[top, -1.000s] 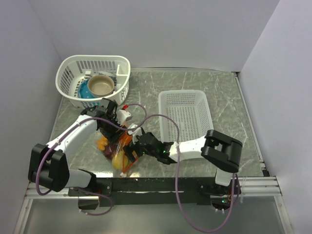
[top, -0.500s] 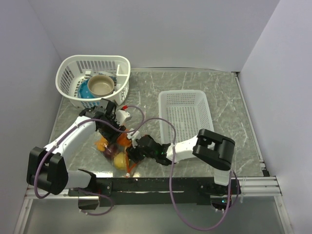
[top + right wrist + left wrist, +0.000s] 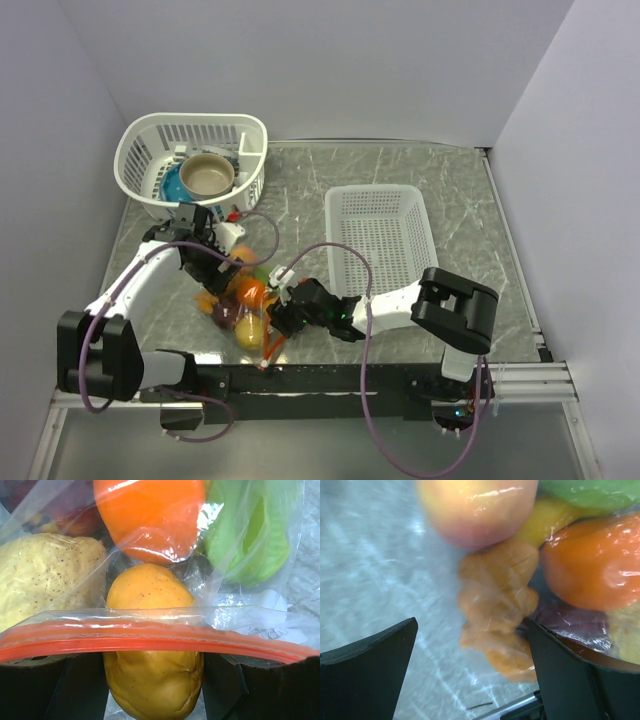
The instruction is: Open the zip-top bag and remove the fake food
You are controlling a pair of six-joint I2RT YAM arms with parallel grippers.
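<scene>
- The left gripper has its two fingers spread wide and grips nothing. In the left wrist view a lumpy orange-tan piece lies in the gap between them, and the right-hand finger sits at the edge of the plastic.
- The left arm runs from its base at the near left away towards the round white basket. It then folds back at the wrist, so the gripper points down at the far left side of the bag.
- The right gripper has its fingers partly apart, each one against a flank of a yellow-orange piece. I cannot tell whether plastic lies between them.
- The right arm lies low. Its forearm reaches leftwards along the near edge of the table, past the rectangular white basket.
- The zip-top bag lies on the table between the two grippers, near the front edge and only a short gap from the round basket. It is clear, creased and glossy.
- The orange-red zip strip runs straight across the right wrist view, just in front of both fingers, and reads as one flat band.
- The fake food sits packed together under the plastic: an orange piece, a green one, a pale speckled yellow one and a peach-and-yellow round one.
</scene>
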